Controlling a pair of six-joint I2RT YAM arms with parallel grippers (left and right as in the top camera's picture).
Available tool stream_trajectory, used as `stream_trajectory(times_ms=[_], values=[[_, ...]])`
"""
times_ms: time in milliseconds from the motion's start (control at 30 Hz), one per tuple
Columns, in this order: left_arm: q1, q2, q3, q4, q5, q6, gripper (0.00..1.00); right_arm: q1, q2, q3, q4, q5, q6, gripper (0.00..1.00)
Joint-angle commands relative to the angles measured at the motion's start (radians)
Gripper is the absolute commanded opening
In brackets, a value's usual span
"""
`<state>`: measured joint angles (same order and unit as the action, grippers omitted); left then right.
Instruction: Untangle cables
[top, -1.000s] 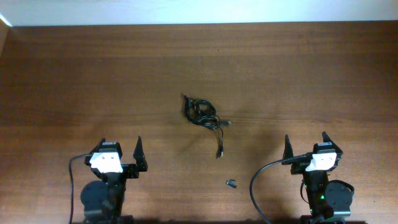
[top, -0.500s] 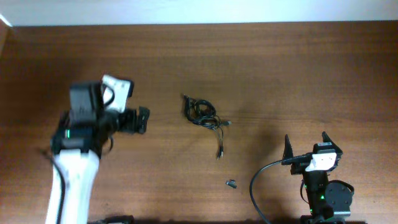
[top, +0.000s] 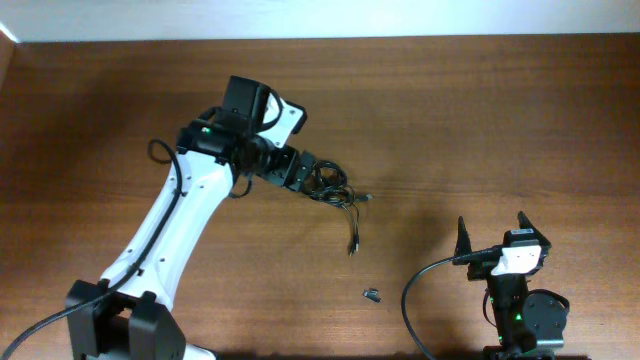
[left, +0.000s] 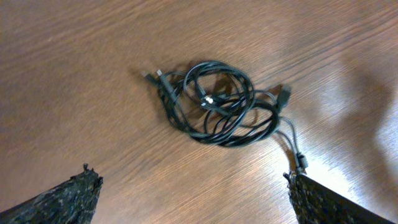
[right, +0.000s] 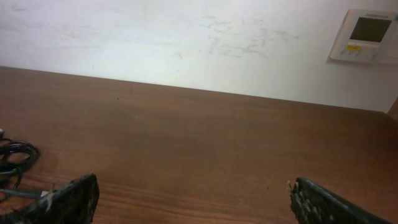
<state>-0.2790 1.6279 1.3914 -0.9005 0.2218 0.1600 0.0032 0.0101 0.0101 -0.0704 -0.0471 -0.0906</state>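
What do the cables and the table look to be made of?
Cables: black rubbery or plastic sheath, slightly glossy, bending in loose loops; plug tips glint like metal. Table: brown wood or wood-look laminate, grain lines visible, satin sheen.

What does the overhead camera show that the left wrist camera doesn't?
Only overhead: the right gripper, open and parked near the table's front edge, and a small dark piece lying apart from the tangle. Only the left wrist: the separate loops and plugs seen up close. Both: the tangled cables on the wooden table, with the open left gripper pointed at them.
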Motion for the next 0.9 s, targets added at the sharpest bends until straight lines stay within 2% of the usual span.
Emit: stream_trajectory(times_ms=[0,67,100,167,267,467,733,867], values=[[-0.040,0.010,0.023,0.053,0.015,-0.116,0.99,0.009,-0.006,-0.004,-0.005,-0.009,-0.007,0.99],[-0.053,0.017,0.023,0.060,-0.080,-0.278,0.99,0.009,-0.006,-0.004,-0.005,-0.009,-0.007,0.99],[-0.060,0.023,0.023,0.059,-0.126,-0.318,0.99,0.009,-0.006,-0.004,-0.005,-0.009,-0.007,0.99],[-0.061,0.045,0.023,0.058,-0.152,-0.442,0.99,0.009,-0.006,-0.004,-0.005,-0.009,-0.007,0.99],[-0.061,0.077,0.024,0.077,-0.178,-0.545,0.99,0.009,-0.006,-0.004,-0.005,-0.009,-0.007,0.99],[-0.061,0.152,0.023,0.093,-0.241,-0.644,0.99,0.009,-0.006,-0.004,-0.005,-0.009,-0.007,0.99],[-0.097,0.251,0.023,0.130,-0.253,-0.665,0.99,0.009,-0.006,-0.004,-0.005,-0.009,-0.007,0.99],[-0.103,0.281,0.023,0.130,-0.275,-0.731,0.99,0.009,-0.006,-0.004,-0.005,-0.009,-0.007,0.99]])
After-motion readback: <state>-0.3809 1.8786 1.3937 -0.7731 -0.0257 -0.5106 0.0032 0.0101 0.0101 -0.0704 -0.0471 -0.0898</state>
